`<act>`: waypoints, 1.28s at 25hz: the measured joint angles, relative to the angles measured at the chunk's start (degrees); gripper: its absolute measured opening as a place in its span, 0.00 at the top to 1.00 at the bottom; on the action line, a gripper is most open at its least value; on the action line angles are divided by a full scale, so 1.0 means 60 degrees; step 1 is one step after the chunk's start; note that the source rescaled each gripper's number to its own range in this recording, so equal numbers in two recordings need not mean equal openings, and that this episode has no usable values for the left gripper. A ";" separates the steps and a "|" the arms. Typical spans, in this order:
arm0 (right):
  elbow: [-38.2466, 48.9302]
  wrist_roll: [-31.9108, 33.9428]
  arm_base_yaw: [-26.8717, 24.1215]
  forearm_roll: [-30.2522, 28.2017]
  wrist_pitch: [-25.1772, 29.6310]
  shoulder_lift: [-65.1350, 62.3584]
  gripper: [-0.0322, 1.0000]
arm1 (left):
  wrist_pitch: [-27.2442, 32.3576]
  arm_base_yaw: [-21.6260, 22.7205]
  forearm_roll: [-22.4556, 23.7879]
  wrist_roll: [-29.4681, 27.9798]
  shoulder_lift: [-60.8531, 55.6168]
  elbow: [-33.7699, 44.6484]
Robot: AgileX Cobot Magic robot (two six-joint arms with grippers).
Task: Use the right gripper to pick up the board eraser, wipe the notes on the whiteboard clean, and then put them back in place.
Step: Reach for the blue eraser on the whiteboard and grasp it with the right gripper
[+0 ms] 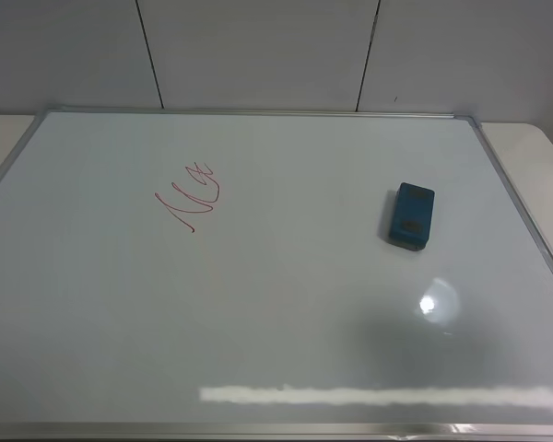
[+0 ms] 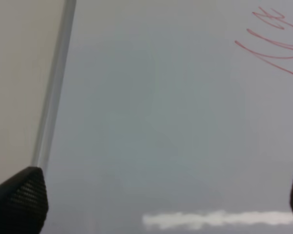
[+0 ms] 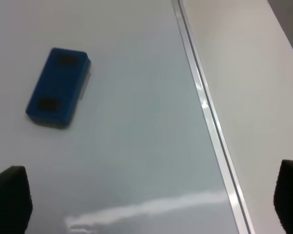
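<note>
The whiteboard (image 1: pixel 276 322) fills most of the exterior high view. The red notes (image 1: pixel 189 198) sit on its left half and also show in the left wrist view (image 2: pixel 276 41). The teal-blue board eraser (image 1: pixel 411 215) lies flat on the board's right half, apart from the notes. In the right wrist view the eraser (image 3: pixel 58 87) lies ahead of the open, empty right gripper (image 3: pixel 149 204), which is well short of it. The left gripper (image 2: pixel 158 204) is open and empty over bare board near the left frame. Neither gripper shows in the exterior high view.
The board's silver frame (image 3: pixel 205 102) runs beside the eraser's side, with beige table (image 3: pixel 254 73) beyond it. The left frame edge (image 2: pixel 53 87) is close to the left gripper. A grey panelled wall (image 1: pixel 258 46) stands behind the board.
</note>
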 joint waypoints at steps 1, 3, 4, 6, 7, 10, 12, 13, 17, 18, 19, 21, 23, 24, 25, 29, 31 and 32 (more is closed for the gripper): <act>-0.0012 0.0050 0.0000 0.0132 -0.0287 0.0274 0.00 | 0.0000 0.0000 0.0000 0.0000 0.0000 0.0000; -0.0012 0.0103 0.0000 0.0389 -0.0782 0.0805 0.00 | 0.0000 0.0000 0.0000 0.0000 0.0000 0.0000; -0.0012 0.0170 0.0000 0.0515 -0.1060 0.1097 0.00 | 0.0000 0.0000 0.0000 0.0000 0.0000 0.0000; -0.0022 0.0413 0.0000 0.0681 -0.1638 0.1644 0.00 | 0.0000 0.0000 0.0000 0.0000 0.0000 0.0000; -0.0031 0.0594 0.0000 0.0747 -0.1898 0.1930 0.00 | 0.0000 0.0000 0.0000 0.0000 0.0000 0.0000; -0.0061 0.1055 0.0000 0.0859 -0.2739 0.2755 0.00 | 0.0000 0.0000 0.0000 0.0000 0.0000 0.0000; -0.0061 0.1233 0.0000 0.0917 -0.3278 0.3340 0.00 | 0.0000 0.0000 0.0000 0.0000 0.0000 0.0000; -0.0061 0.1315 0.0000 0.0959 -0.3525 0.3575 0.00 | 0.0000 0.0000 0.0000 0.0000 0.0000 0.0000; -0.0061 0.1697 0.0000 0.1137 -0.4249 0.4574 0.00 | 0.0000 0.0000 0.0000 0.0000 0.0000 0.0000; -0.0061 0.1779 0.0000 0.1145 -0.4370 0.4806 0.00 | 0.0000 0.0000 0.0000 0.0000 0.0000 0.0000; -0.0061 0.1818 0.0000 0.1158 -0.4501 0.5023 0.00 | 0.0000 0.0000 0.0000 0.0000 0.0000 0.0000; -0.0073 0.1897 0.0000 0.1166 -0.4682 0.5418 0.00 | 0.0000 0.0000 0.0000 0.0000 0.0000 0.0000; -0.0154 0.2081 0.0000 0.1166 -0.4777 0.5807 0.00 | 0.0000 0.0000 0.0000 0.0000 0.0000 0.0000; -0.0248 0.2132 0.0000 0.1166 -0.4815 0.6014 0.00 | 0.0000 0.0000 0.0000 0.0000 0.0000 0.0000; -0.0357 0.2143 0.0000 0.1166 -0.4834 0.6222 0.00 | 0.0000 0.0000 0.0000 0.0000 0.0000 0.0000; -0.0798 0.2232 0.0000 0.1176 -0.4836 0.7020 0.00 | 0.0000 0.0000 0.0000 0.0000 0.0000 0.0000; -0.1042 0.2240 0.0000 0.1254 -0.4836 0.7474 0.00 | 0.0000 0.0000 0.0000 0.0000 0.0000 0.0000; -0.1188 0.2240 0.0000 0.1275 -0.4826 0.7745 0.00 | 0.0000 0.0000 0.0000 0.0000 0.0000 0.0000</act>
